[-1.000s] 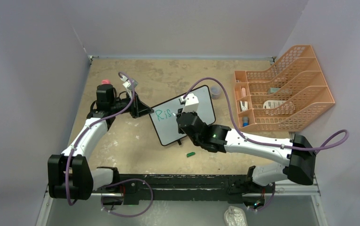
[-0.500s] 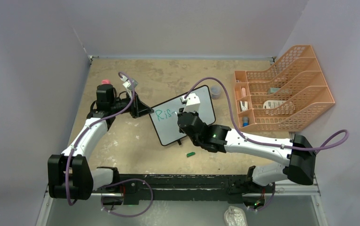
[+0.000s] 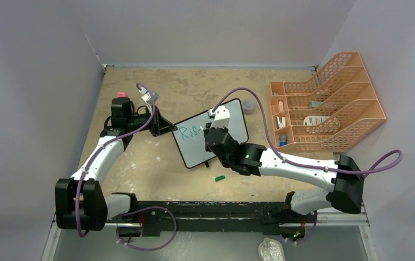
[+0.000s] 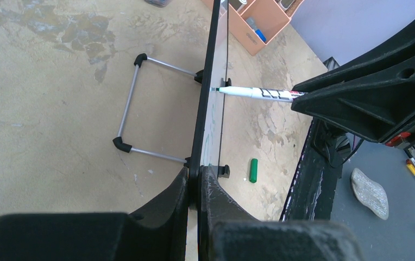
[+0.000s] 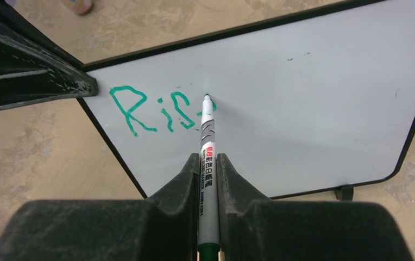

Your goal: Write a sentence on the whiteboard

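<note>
1. Mid-table (image 3: 194,87), the whiteboard (image 5: 314,109) stands propped up, its face toward the right arm.
2. The left gripper (image 4: 194,182) pinches the board's edge, apparently bracing it against writing pressure.
3. The right gripper (image 5: 208,160) clenches a marker (image 5: 207,136), its tip on the board.
4. The sentence (image 5: 153,111) so far reads "Ris" plus a fresh stroke.

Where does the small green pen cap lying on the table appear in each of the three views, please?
Top external: green cap on the table, just nearer than the whiteboard.
Left wrist: cap at lower centre, right of the edge-on whiteboard.
Right wrist: not in it.
Shared landmark: the whiteboard, with the marker tip at it.
</note>
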`<state>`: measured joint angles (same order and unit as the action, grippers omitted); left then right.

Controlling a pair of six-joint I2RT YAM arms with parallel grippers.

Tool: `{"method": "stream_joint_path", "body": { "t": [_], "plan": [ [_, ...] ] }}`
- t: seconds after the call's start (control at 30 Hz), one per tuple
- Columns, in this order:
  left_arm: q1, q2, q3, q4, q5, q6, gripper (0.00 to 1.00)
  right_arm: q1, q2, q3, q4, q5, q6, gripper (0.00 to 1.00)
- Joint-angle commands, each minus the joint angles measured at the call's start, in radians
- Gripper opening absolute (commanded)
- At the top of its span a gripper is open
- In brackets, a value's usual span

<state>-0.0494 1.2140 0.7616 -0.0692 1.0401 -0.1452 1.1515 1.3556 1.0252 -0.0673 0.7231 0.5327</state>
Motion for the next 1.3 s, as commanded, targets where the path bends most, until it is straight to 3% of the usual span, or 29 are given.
{"method": "stream_joint_path", "body": {
  "t": [0.0,1.27],
  "plan": [
    [-0.004,0.008,0.032,0.002,-0.009,0.026,0.0,-0.001,0.007,0.049,0.063,0.024,-0.03,0.0],
    [-0.004,0.013,0.032,0.002,-0.014,0.025,0.0,0.0,0.002,0.01,0.017,-0.059,-0.036,0.0]
  ]
}}
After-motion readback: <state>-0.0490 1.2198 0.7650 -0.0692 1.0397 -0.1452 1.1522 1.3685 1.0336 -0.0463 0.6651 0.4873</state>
